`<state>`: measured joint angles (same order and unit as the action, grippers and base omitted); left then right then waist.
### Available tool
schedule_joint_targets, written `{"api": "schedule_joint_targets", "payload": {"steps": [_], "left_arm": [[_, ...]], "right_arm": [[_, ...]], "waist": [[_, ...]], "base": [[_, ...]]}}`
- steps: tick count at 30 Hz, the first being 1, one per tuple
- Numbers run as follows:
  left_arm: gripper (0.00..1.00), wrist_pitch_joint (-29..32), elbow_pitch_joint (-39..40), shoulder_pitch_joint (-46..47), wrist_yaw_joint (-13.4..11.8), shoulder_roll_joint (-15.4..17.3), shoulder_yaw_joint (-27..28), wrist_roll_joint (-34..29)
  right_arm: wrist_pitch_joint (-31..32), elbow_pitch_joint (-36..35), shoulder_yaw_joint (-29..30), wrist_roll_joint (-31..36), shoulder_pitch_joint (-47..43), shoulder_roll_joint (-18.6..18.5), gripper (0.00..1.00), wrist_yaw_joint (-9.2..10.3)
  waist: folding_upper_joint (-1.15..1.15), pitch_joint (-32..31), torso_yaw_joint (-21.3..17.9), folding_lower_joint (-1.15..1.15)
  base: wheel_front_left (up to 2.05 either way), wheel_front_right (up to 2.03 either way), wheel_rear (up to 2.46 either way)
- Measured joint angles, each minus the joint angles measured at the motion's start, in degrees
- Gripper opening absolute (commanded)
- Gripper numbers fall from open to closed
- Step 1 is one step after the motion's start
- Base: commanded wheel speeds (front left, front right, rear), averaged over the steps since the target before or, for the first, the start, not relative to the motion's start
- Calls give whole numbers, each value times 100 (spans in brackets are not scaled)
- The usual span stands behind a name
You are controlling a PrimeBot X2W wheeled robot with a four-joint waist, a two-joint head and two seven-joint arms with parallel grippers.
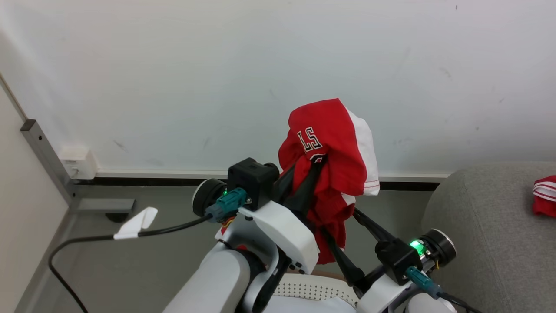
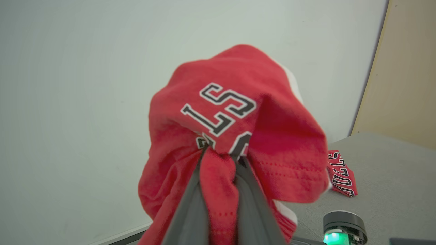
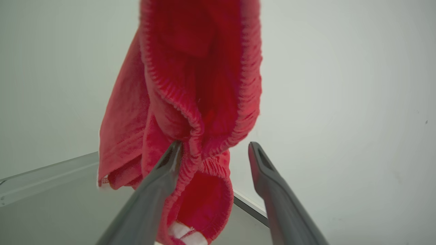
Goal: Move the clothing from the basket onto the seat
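Observation:
A red garment (image 1: 330,143) with black-and-white letters and a white panel hangs high in front of the wall. My left gripper (image 1: 319,161) is shut on it, and its fingers pinch a fold just under the letters (image 2: 221,153). My right gripper (image 3: 215,146) is open just below, with the garment's ribbed red waistband (image 3: 201,132) hanging between its fingers and brushing the left one. The perforated white basket (image 1: 304,289) peeks out under my arms at the bottom. The grey seat (image 1: 486,226) stands at the right, with a second red garment (image 1: 545,195) lettered "BULLS" (image 2: 342,173) lying on it.
A white wall with a dark baseboard (image 1: 165,179) runs behind. A black cable (image 1: 87,239) with a white tag crosses the grey floor at the left, near a metal post (image 1: 45,152) and a wall socket box (image 1: 78,163).

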<state>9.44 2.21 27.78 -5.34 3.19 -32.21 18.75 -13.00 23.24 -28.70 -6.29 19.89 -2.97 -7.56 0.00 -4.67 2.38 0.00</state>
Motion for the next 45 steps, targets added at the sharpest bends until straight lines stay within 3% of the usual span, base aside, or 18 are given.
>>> {"api": "schedule_joint_targets", "payload": {"steps": [7,8,9,10,14,22,23,24,25,45], "left_arm": [[0,-40,-70,24,-34,-10,-97,69],[0,-41,-82,24,-37,-11,-109,74],[0,-43,-94,24,-52,-11,-116,85],[0,-44,-107,24,-53,-11,-122,90],[0,-73,-144,24,-78,-8,-115,94],[3,-105,-222,15,-130,59,-92,100],[33,-125,-235,15,-148,67,-85,100],[80,-125,-252,15,-160,77,-92,100],[100,-124,-277,10,-163,97,-96,100],[100,-70,-378,-67,-225,280,-159,94]], "right_arm": [[-130,688,-728,-878,566,13,100,0],[-153,770,-791,-945,629,15,65,1],[-168,848,-837,-1028,699,12,8,1],[-170,910,-889,-1133,753,11,0,1],[-182,1006,-1024,-1512,880,12,0,1],[-202,989,-946,-1664,958,13,0,1],[-202,971,-922,-1685,957,12,0,1],[-202,953,-904,-1701,956,12,0,1],[-202,936,-890,-1701,954,12,0,1],[-202,799,-435,-1513,871,14,0,1]], "waist": [[0,1,44,0],[0,4,45,0],[0,7,45,0],[0,8,49,0],[0,21,39,0],[0,63,-77,0],[0,68,-94,0],[0,73,-110,0],[0,76,-127,0],[0,153,-475,0]], "base": [[0,0,0],[0,0,0],[0,0,0],[0,0,0],[0,0,0],[0,0,0],[0,0,0],[0,0,0],[0,0,0],[0,0,0]]}}
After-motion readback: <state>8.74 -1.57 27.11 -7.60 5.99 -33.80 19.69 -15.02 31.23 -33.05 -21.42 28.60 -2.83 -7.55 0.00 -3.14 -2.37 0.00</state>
